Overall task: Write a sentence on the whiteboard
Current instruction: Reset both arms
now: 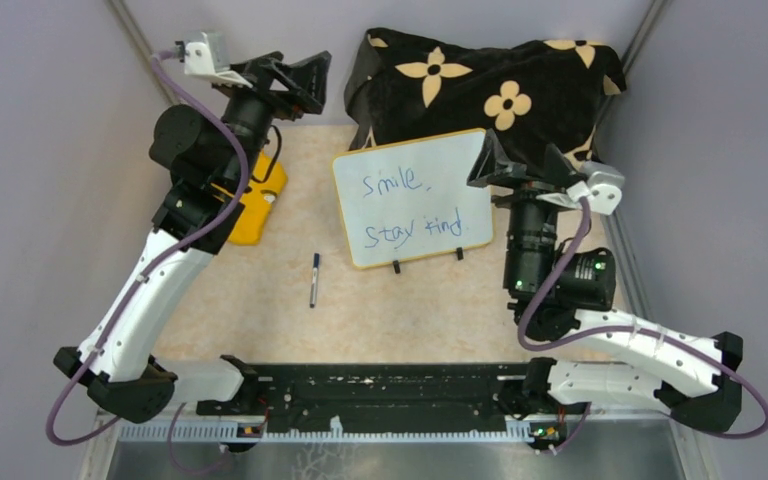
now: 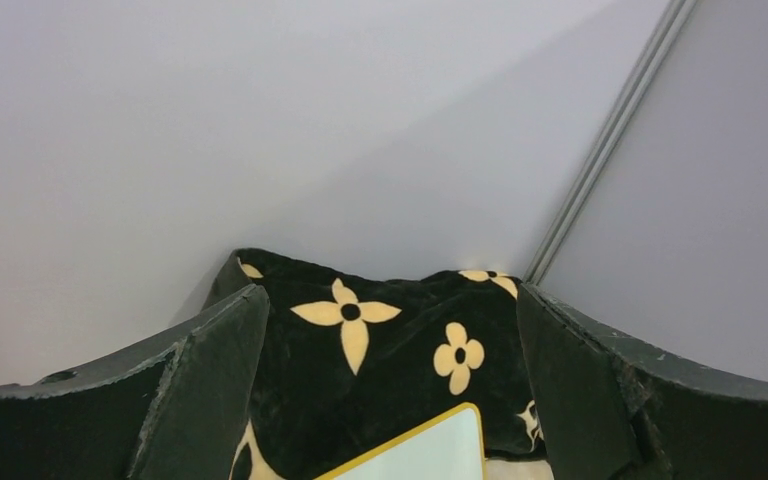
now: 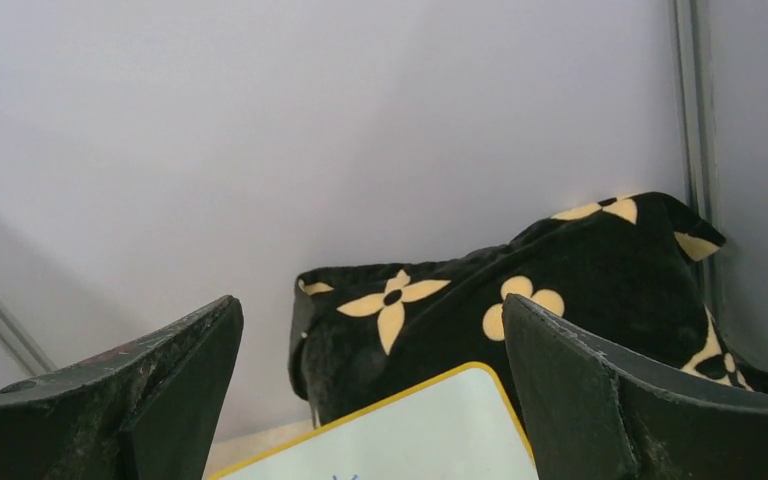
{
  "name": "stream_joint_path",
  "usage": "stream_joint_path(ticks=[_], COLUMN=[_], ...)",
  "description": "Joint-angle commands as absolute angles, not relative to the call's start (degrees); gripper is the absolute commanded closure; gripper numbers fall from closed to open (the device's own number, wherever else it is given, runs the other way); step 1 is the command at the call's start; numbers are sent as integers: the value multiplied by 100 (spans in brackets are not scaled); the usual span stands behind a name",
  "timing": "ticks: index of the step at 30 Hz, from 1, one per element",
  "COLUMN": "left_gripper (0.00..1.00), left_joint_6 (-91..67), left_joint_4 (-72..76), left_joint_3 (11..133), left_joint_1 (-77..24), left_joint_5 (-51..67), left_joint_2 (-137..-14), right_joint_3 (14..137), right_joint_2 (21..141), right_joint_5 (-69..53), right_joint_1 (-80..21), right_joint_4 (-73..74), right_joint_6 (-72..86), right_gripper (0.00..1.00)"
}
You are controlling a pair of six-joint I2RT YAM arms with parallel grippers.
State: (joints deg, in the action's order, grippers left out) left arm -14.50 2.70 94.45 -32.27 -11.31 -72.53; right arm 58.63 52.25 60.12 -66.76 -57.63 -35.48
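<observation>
Standing wide open and holding nothing, both pairs of jaws hang up high. The small white whiteboard with a yellow rim (image 1: 442, 165) stands between them, just beside the right jaws. Its blue handwritten sentence (image 1: 388, 184) looks finished. The thin dark marker pen (image 1: 314, 280) lies on the beige tabletop (image 1: 430, 310), apart from both. Next, I think, the jaws just back away gently.
</observation>
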Motion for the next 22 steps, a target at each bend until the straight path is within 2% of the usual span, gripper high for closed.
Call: stream_joint_path(ticks=[1,4,22], left_gripper=[1,1,1], left_joint_6=[-385,-222,-70], left_joint_4=[634,571,500], left_joint_3=[9396,9469,9540], left_joint_1=[-4045,-4277,-4547], left_joint_5=[-2079,-2446,-2996], left_joint_2=[-7179,-7198,-7384], right_joint_3=[5682,5584,5567], right_joint_2=[5176,5127,5259], right_joint_5=[5964,5932,5872], right_joint_1=[-6702,-6703,-6677], right_joint_4=[-6274,-6343,-6234], right_joint_6=[-3925,-3995,-4135], right_gripper=[1,1,1])
